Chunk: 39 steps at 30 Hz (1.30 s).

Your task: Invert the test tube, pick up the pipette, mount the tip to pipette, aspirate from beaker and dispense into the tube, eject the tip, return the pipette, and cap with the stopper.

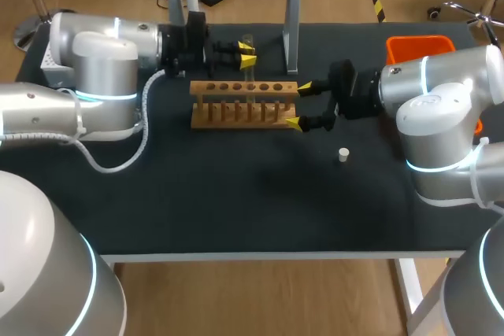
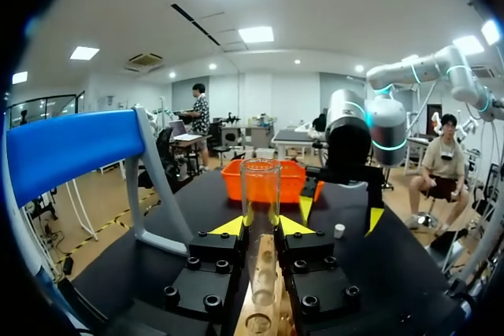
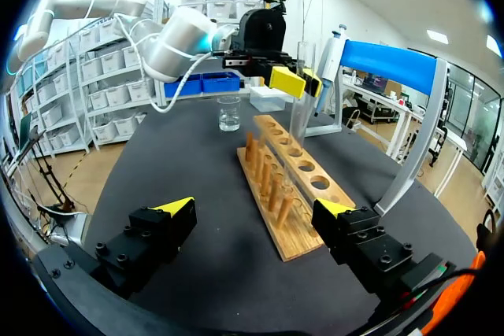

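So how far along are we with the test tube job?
The flip looks nearly done: the left gripper is shut on the test tube, mouth up, over the rack; the right gripper is open around the rack's end. Left: the pipette hangs on its stand, the beaker is untouched, the stopper lies on the table.

Readable text, labels, brands, numbers, signs: none legible on table (image 1: 236, 202), rack (image 1: 244, 88), tube (image 2: 261, 186), beaker (image 3: 229, 112) or stopper (image 1: 343, 154)
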{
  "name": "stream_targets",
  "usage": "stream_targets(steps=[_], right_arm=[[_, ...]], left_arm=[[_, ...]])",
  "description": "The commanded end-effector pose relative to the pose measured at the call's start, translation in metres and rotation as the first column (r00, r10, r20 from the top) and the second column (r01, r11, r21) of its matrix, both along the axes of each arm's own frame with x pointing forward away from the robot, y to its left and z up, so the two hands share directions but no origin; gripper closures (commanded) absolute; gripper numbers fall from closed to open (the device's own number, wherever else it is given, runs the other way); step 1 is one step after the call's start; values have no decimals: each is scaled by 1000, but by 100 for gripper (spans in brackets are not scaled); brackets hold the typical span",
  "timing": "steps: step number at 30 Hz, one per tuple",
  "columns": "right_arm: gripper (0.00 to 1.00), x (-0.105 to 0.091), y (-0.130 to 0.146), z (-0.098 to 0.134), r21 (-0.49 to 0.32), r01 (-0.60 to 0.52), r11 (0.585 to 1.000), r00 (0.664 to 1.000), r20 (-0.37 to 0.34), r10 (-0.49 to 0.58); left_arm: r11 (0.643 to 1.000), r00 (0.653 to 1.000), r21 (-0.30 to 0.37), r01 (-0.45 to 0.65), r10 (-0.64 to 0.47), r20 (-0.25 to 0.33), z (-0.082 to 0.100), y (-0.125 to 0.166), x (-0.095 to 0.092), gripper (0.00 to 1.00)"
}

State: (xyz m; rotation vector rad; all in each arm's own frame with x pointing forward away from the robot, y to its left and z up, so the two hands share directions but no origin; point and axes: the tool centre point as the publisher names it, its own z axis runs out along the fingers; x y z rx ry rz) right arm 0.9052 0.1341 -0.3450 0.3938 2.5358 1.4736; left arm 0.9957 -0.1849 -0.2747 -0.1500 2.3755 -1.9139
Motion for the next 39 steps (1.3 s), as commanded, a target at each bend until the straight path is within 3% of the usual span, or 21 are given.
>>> stream_targets(steps=[1,25,39], right_arm=[[0,0,-1,0,1,-2,1000,1000,0,2],[0,0,-1,0,1,-2,1000,1000,0,2],[0,0,-1,0,1,-2,1000,1000,0,2]], left_arm=[[1000,1000,2,0,0,3,-2,0,2,100],[1000,999,24,6,-7,41,-5,-1,-1,100],[1000,1000,21,8,-9,25,-12,-3,-1,100]])
